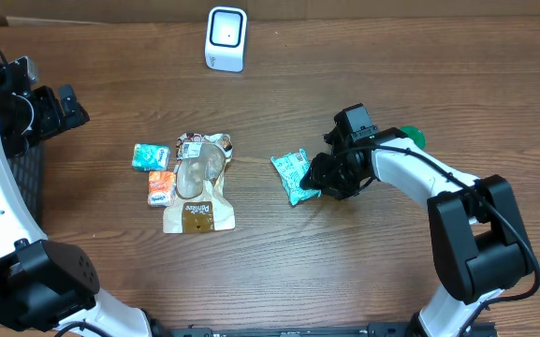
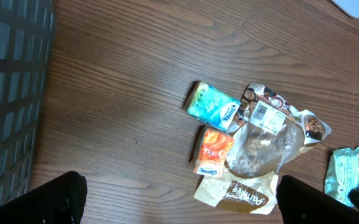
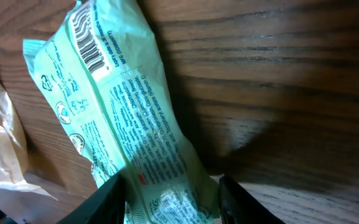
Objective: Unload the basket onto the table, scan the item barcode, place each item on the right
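The scanner (image 1: 226, 37), a small white unit with a pale window in a dark frame, stands at the far edge of the wooden table (image 1: 279, 271), well apart from all items. The task item, a light green packet (image 1: 291, 174), lies flat on the table right of centre. In the right wrist view its barcode (image 3: 87, 40) faces up at the end farthest from the fingers, with printed text running along the wrapper below it. The right gripper (image 1: 320, 178) is positioned low over the near end of the packet. Its two fingers (image 3: 107, 199) stand narrow, one at each side of the wrapper and close against it. It cannot be determined whether they press on the packet or only flank it. A green object (image 1: 410, 138) shows partly behind the right arm. The left gripper (image 2: 179, 186) is held at the left side of the table with its jaws wide apart and nothing between them. A dark gridded basket (image 2: 11, 93) sits beside it. A separate group of items lies left of centre: a teal packet (image 1: 150, 156), an orange packet (image 1: 161, 187) touching it, and a brown paper bag with a clear window.
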`<state>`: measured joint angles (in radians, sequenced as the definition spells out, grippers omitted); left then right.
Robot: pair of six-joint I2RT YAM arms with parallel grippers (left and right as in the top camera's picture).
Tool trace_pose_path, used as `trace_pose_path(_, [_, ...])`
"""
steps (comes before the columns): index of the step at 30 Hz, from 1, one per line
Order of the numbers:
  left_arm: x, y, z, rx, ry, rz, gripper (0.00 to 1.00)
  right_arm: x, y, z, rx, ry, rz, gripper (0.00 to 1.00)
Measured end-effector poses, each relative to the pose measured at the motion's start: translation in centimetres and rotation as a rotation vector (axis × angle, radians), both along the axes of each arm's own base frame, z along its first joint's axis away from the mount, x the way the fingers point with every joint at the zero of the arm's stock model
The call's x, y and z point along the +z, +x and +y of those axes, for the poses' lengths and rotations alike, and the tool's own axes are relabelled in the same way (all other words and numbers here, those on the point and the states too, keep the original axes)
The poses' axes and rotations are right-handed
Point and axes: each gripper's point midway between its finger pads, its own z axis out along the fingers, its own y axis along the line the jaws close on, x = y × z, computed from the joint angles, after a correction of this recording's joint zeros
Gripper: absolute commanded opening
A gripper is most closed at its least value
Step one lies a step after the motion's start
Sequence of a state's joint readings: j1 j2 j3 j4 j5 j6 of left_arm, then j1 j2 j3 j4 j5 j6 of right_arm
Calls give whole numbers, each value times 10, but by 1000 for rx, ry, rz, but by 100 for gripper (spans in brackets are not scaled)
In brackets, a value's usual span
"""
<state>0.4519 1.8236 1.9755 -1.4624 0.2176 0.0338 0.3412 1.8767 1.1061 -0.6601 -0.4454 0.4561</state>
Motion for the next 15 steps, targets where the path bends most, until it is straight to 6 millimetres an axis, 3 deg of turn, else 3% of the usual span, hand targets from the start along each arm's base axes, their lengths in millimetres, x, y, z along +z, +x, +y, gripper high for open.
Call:
trace_pose_path(1, [0, 0, 0, 0, 0, 0, 100, -1, 1, 1, -5, 1, 1, 42])
trace_pose_path(3, [0, 0, 0, 0, 0, 0, 100, -3, 1, 6, -15, 22, 13, 20])
trace_pose_path(5, [0, 0, 0, 0, 0, 1, 100, -8, 0, 11, -23, 48, 37, 4])
trace_pose_path(15, [0, 0, 0, 0, 0, 0, 100, 3, -4, 12, 47, 70, 22, 4])
